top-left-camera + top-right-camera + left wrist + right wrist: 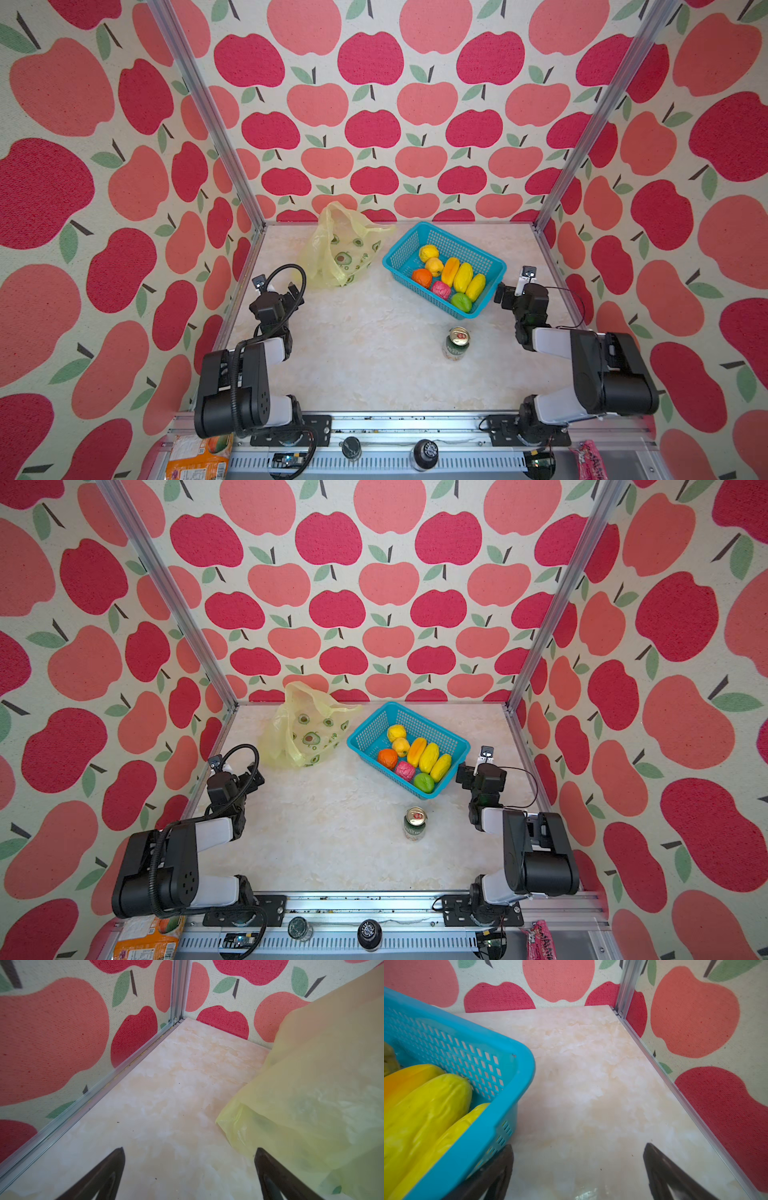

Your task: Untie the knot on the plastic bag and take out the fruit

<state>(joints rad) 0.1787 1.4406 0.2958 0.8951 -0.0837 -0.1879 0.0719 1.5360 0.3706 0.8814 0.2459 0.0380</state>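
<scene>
Near edge: an orange snack packet (199, 457) and a pink wrapper (588, 459), both glossy film and both cut off by the frame; we cannot read the print.

On the marbled cream table (374, 374) we see a green drink can (457, 343), upright, metal pull-tab top, label too small to read.

Left tool (189, 1151): dark tapered fingers spread wide with nothing between them, one tip just beside the plastic bag (336, 249).

Right tool (578, 1147): fingers likewise apart and empty, one just beside a corner of the basket (399, 245).

The basket is rigid teal mesh plastic, rectangular, set askew. The fruit (451, 274) lies inside it: smooth elongated yellow pieces, lumpy yellow, round orange, bumpy pink, round green.

Farthest, left of the basket, sits the bag: thin crinkled translucent yellow film with avocado print, slumped, handle loops loose. We cannot make out its inside.
</scene>
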